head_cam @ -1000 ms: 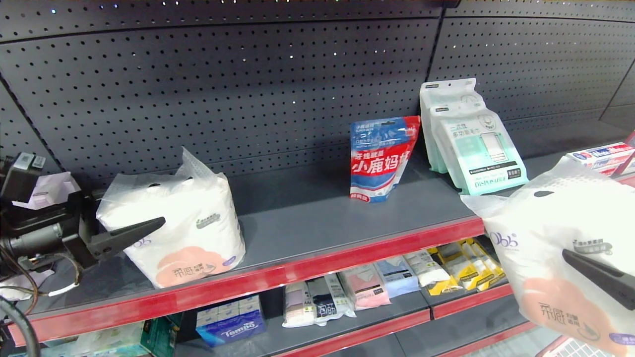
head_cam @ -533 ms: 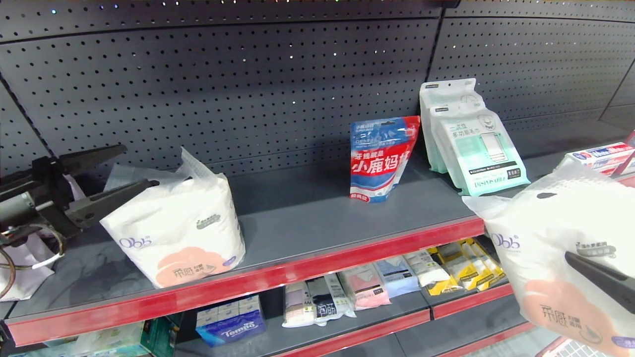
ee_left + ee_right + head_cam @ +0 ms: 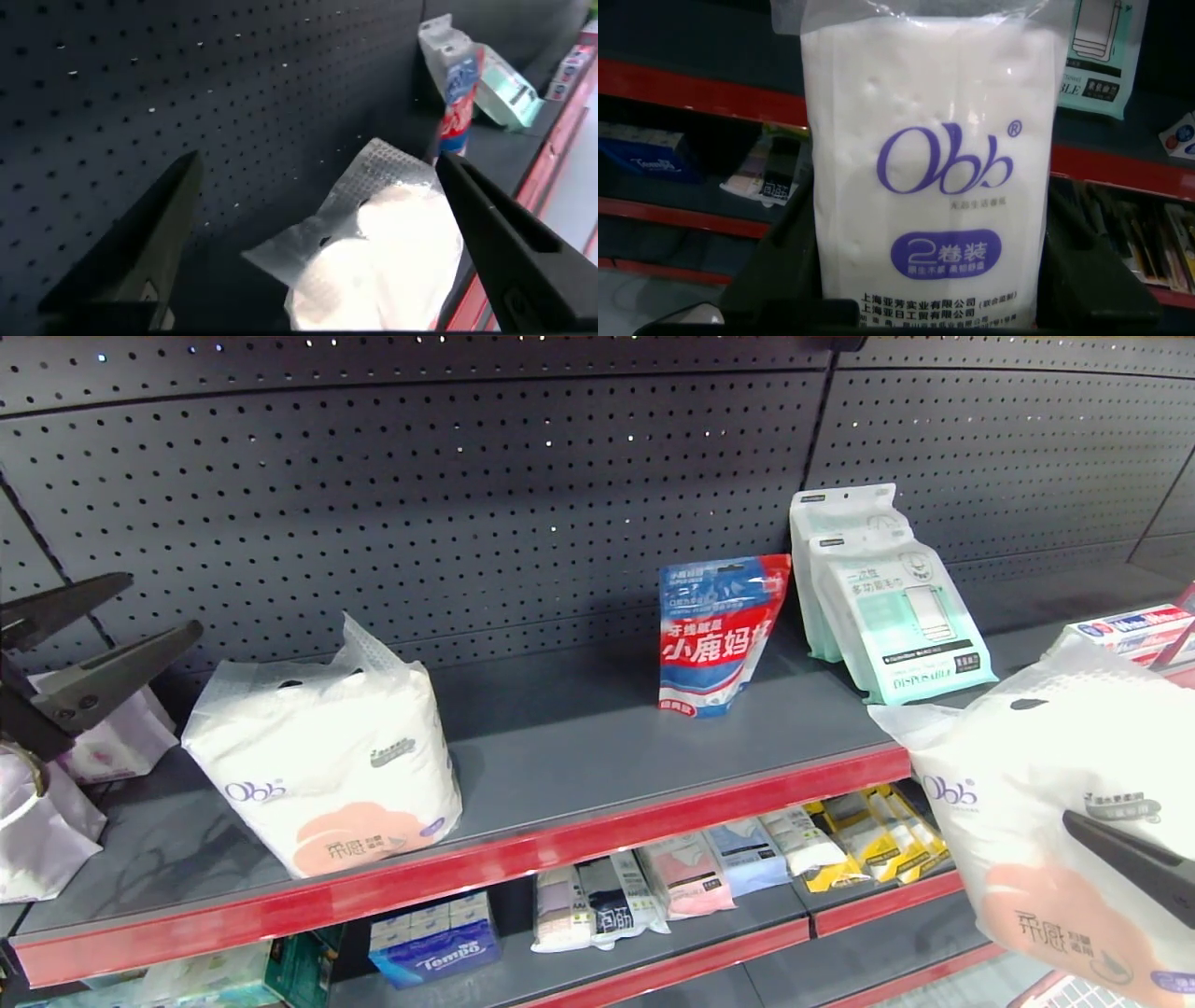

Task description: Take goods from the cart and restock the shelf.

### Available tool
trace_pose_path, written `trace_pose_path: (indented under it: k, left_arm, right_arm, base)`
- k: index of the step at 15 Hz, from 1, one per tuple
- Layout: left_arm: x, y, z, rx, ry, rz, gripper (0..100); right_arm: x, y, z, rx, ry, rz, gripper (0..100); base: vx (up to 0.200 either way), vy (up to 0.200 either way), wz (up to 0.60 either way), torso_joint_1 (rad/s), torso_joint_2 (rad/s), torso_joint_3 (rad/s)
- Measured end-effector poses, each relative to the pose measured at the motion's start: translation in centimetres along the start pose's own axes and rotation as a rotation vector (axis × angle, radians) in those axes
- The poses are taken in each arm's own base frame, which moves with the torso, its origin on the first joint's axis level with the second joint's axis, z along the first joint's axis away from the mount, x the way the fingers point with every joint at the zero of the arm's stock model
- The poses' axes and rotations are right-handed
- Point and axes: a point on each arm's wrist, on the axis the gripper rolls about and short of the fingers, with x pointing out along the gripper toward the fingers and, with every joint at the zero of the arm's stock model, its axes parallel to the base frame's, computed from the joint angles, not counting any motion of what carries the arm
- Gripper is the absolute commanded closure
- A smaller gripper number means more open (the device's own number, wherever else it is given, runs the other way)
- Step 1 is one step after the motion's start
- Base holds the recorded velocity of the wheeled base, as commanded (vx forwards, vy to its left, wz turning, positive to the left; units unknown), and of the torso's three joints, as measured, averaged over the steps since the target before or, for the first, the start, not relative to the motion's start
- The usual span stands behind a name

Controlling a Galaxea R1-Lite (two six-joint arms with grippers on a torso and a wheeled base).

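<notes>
A white roll-paper pack (image 3: 327,775) with a pink patch stands on the grey upper shelf (image 3: 597,756), left of centre. My left gripper (image 3: 166,605) hangs open, up and to the left of that pack, clear of it. In the left wrist view the open left gripper (image 3: 318,161) frames the pack's crinkled top (image 3: 392,243), which lies farther off, with the dark fingers (image 3: 140,252) wide apart. A second identical pack (image 3: 1055,803) is held out in front of the shelf at the lower right, my right gripper (image 3: 924,289) shut on it. One black finger (image 3: 1130,868) lies across its front.
A red-and-blue pouch (image 3: 719,635) and mint-white packs (image 3: 887,597) stand at the back right of the shelf. Boxes (image 3: 1130,630) lie farther right. Soft white and pink packs (image 3: 112,737) sit at the far left. The lower shelf (image 3: 653,887) holds several goods.
My left gripper has come off the shelf pack, risen and drawn back to the left, open. The pack stays on the shelf. The right gripper and its pack have barely moved.
</notes>
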Motion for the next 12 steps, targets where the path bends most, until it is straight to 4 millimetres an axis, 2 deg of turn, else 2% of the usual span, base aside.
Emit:
trace_pose_path:
  k: [3, 6, 10, 12]
  left_arm:
    - [-2.2, -0.9, 0.5, -0.051, 0.053, 0.112, 0]
    - [-4.4, -2.7, 1.1, -0.104, 0.106, 0.211, 0]
    - [-7.3, -6.8, 1.2, -0.2, 0.187, 0.324, 0]
    - [-8.3, -8.5, 1.8, -0.181, 0.177, 0.387, 0]
  right_arm:
    - [-0.3, 0.1, -0.1, -0.001, -0.008, -0.004, 100]
    - [-0.8, 0.1, -0.2, -0.009, -0.011, -0.057, 100]
    - [-1.2, 0.1, -0.2, -0.011, -0.021, -0.09, 100]
    - [-1.3, 0.2, -0.3, -0.008, -0.02, -0.094, 100]
  base:
    - [0.0, 0.0, 0.0, 0.0, 0.0, 0.0]
    - [0.0, 0.0, 0.0, 0.0, 0.0, 0.0]
    - [0.0, 0.0, 0.0, 0.0, 0.0, 0.0]
    - [0.0, 0.0, 0.0, 0.0, 0.0, 0.0]
